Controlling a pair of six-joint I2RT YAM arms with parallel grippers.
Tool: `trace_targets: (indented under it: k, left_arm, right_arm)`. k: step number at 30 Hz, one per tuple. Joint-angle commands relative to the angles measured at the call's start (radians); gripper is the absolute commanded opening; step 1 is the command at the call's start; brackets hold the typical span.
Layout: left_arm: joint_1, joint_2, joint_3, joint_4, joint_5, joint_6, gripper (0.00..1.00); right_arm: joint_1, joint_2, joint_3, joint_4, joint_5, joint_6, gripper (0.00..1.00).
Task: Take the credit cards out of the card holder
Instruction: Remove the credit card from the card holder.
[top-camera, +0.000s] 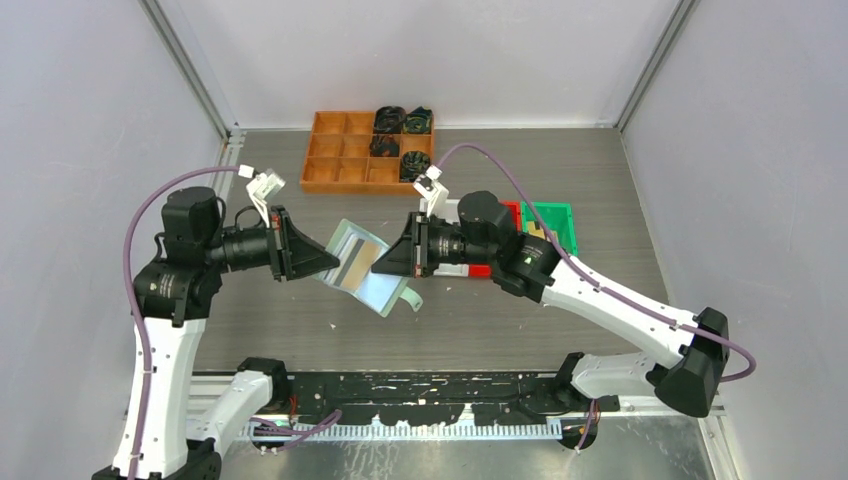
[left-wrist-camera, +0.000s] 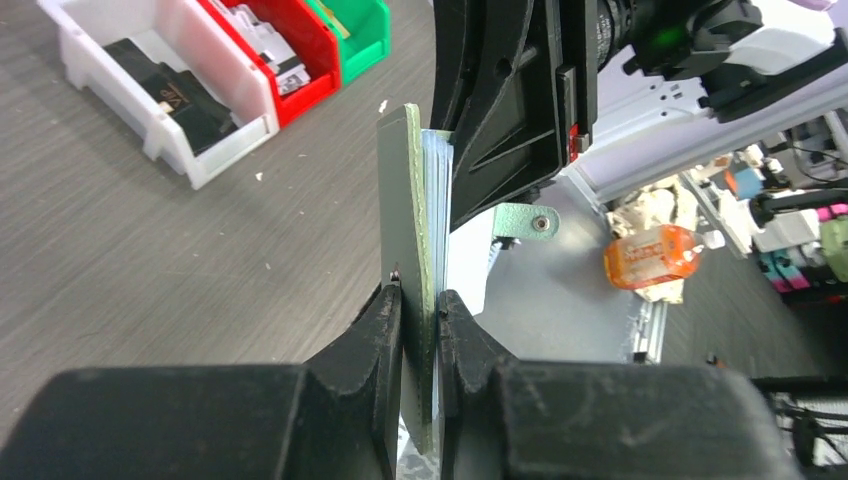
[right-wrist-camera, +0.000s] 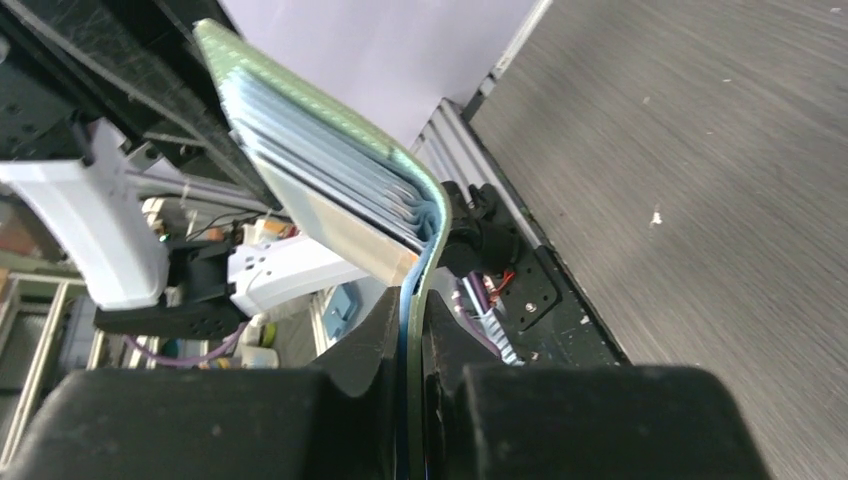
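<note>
The left claw (left-wrist-camera: 420, 300) and the right claw (right-wrist-camera: 412, 305) each pinch one flap of the open card holder (top-camera: 383, 290)

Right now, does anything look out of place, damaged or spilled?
Nothing spilled or damaged. The card holder hangs open above the table, pinched by the left gripper and right gripper, its cover flexed at the right grip.

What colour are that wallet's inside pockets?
Light blue, on the soft sage-green bifold wallet; clearest in top view.
</note>
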Motion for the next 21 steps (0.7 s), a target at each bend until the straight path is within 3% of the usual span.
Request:
trace_targets:
  k: [1,4,9,21]
  left_arm:
    - [0.003,-0.031,0.019,0.018,-0.049,0.096,0.00]
    - [0.004,-0.055,0.016,-0.013,-0.086,0.167,0.00]
    - [0.004,-0.088,-0.009,-0.034,-0.123,0.232,0.00]
    - [0.003,-0.131,-0.035,0.020,-0.168,0.221,0.00]
  right_arm:
    - [0.018,0.021,0.092,-0.106,0.168,-0.053,0.05]
    - [0.018,0.045,0.107,-0.121,0.229,-0.041,0.05]
    - [0.019,0.068,0.090,0.004,0.181,0.013,0.05]
    - [0.020,0.119,0.123,0.060,0.213,0.060,0.01]
